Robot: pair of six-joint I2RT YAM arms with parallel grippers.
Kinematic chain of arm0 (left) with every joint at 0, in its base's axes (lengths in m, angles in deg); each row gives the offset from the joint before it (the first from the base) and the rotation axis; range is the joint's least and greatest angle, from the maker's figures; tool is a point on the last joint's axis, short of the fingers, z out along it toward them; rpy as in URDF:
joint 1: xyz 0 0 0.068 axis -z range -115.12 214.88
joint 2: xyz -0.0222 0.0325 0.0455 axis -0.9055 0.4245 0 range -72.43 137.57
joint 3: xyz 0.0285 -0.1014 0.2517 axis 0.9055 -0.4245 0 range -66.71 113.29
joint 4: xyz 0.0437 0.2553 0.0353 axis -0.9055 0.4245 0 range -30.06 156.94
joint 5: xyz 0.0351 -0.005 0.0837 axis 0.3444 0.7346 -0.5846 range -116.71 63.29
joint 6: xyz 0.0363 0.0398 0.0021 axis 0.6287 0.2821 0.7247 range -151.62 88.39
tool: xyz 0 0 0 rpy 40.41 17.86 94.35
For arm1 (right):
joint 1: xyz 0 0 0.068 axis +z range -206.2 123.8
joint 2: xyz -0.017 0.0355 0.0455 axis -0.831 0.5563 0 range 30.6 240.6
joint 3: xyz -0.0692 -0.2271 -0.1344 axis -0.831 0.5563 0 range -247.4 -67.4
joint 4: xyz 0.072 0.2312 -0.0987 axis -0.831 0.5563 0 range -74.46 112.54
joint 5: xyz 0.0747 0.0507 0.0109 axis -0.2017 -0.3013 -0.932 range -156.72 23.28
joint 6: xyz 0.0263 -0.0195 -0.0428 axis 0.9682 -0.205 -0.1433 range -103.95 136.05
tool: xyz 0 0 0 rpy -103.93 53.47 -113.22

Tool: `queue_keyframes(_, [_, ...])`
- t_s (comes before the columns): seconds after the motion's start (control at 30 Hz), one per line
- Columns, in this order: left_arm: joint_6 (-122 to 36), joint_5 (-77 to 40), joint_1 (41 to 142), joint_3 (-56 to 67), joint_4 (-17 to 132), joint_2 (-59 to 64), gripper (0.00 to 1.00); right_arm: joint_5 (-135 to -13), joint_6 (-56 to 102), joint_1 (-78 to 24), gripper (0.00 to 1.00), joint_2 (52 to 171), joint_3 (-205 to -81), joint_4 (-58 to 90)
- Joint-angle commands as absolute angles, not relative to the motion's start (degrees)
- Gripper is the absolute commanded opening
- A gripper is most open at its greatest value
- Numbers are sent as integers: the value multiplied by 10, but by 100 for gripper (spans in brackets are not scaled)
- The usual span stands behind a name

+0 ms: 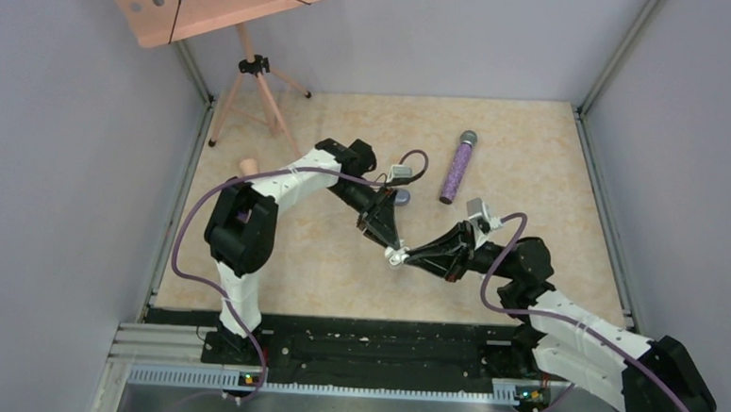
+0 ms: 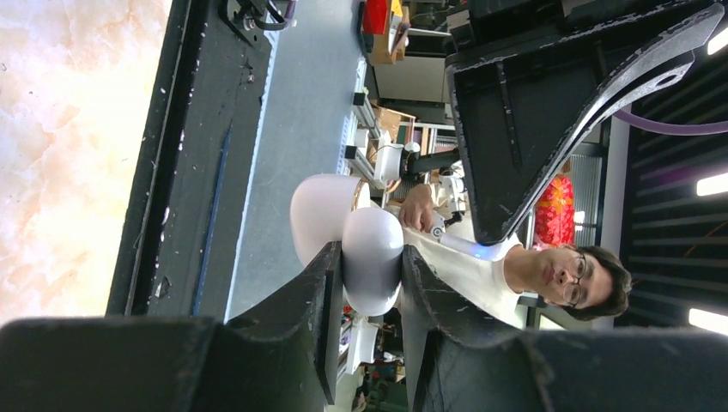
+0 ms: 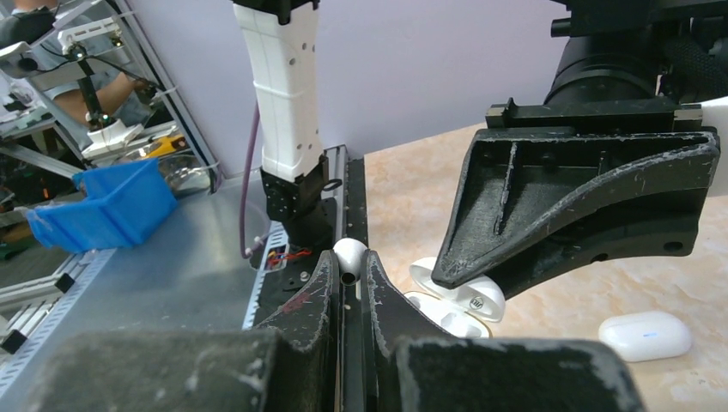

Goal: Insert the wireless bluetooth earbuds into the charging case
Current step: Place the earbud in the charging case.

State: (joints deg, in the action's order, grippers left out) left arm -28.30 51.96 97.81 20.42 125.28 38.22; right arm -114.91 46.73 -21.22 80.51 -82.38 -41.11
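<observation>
Beige marbled table (image 1: 504, 323), purple microphone (image 1: 456, 168), tripod stand (image 1: 254, 92)

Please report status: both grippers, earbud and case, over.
Left gripper shut on open charging case. Right gripper shut on white earbud, close to case, not inserted. Nothing seen between them.

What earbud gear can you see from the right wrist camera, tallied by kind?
Charging cases: 2, the open white plastic case and the closed white plastic case
Earbuds: 1, the tiny white glossy plastic earbud
Total: 3
</observation>
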Motion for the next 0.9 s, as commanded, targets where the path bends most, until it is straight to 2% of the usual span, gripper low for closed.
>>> queue_keyframes(0.0, [-258,551,984,227,1278,382,0,-1158,471,-197,0,838,-825,-500])
queue_keyframes(0.53, [-202,582,996,240,1342,384,0,-1171,443,-190,0,884,-832,-519])
queue_keyframes(0.87, [-130,607,997,264,1419,400,0,-1174,432,-186,0,884,-806,-584])
